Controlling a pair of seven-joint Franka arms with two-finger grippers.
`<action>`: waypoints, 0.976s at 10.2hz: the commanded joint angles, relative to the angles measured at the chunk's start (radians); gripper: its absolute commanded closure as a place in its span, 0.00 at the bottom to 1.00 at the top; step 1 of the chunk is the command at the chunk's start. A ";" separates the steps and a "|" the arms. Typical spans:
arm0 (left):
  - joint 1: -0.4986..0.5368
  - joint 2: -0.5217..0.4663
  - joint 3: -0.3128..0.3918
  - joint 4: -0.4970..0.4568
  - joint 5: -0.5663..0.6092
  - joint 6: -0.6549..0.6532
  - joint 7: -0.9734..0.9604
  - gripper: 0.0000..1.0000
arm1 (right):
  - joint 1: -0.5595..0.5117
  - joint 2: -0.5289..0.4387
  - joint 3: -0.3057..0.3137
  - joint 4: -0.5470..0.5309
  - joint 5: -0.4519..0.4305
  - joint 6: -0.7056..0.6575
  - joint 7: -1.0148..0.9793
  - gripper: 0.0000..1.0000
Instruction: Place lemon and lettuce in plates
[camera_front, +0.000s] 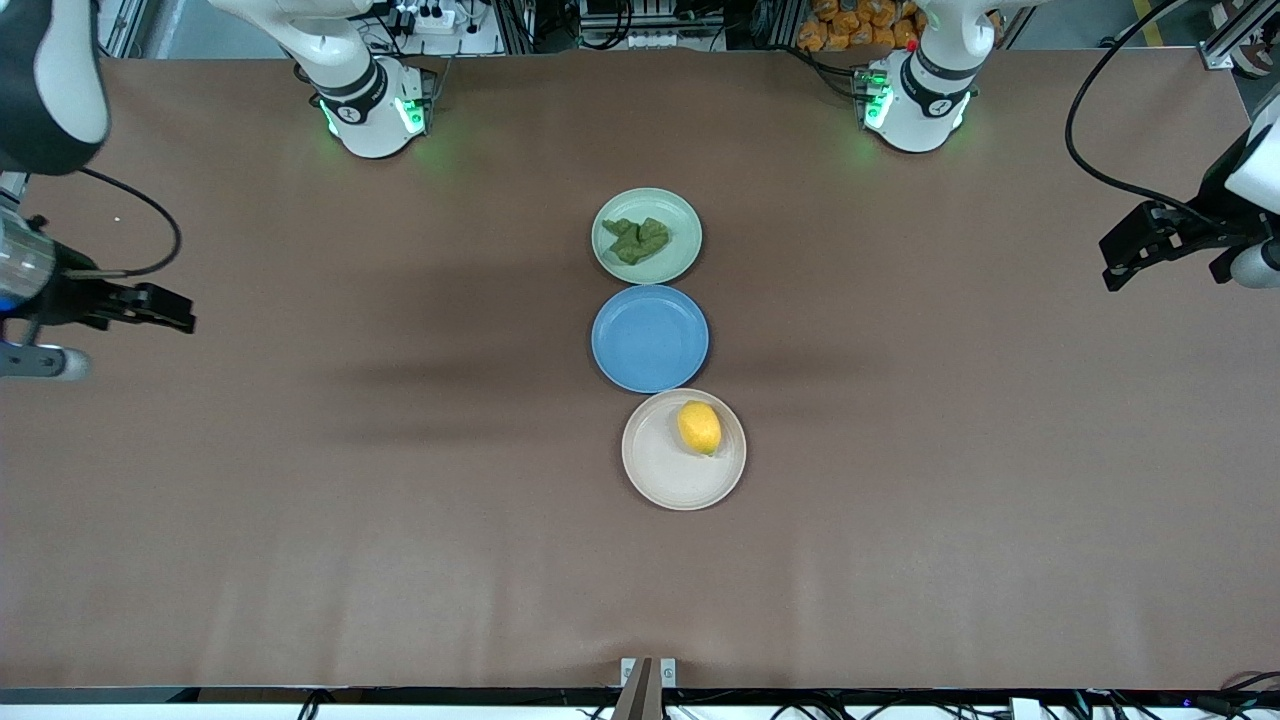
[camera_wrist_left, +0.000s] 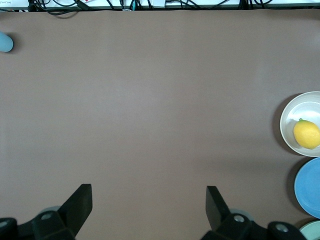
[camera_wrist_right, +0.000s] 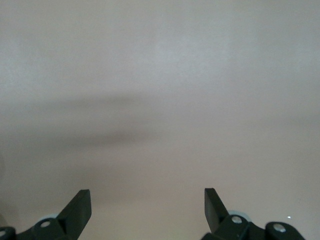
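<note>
Sitting in the green plate is the lettuce, and the lemon lies in the cream plate, nearest the front camera, with a blue plate between them on the desk. The left arm waits while the right arm moves: left gripper and right gripper hang over their own ends, jaws wide open, holding nothing.

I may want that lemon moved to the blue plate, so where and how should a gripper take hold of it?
Grip the lemon across its narrow middle, coming straight down from above. It lies on its side in the cream plate, its long axis running roughly toward the front camera, so fingers closing across that axis would likely seat best on the rounded flanks.
</note>
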 joint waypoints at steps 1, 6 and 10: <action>0.013 -0.022 -0.007 -0.023 -0.037 -0.002 0.010 0.00 | 0.024 -0.005 -0.012 0.054 -0.035 -0.070 0.005 0.00; 0.008 -0.028 -0.012 -0.026 -0.043 -0.025 0.018 0.00 | 0.025 -0.074 -0.010 0.048 -0.031 -0.099 0.007 0.00; 0.016 -0.028 -0.009 -0.023 -0.118 -0.129 0.050 0.00 | 0.024 -0.074 -0.036 0.041 -0.022 -0.041 0.007 0.00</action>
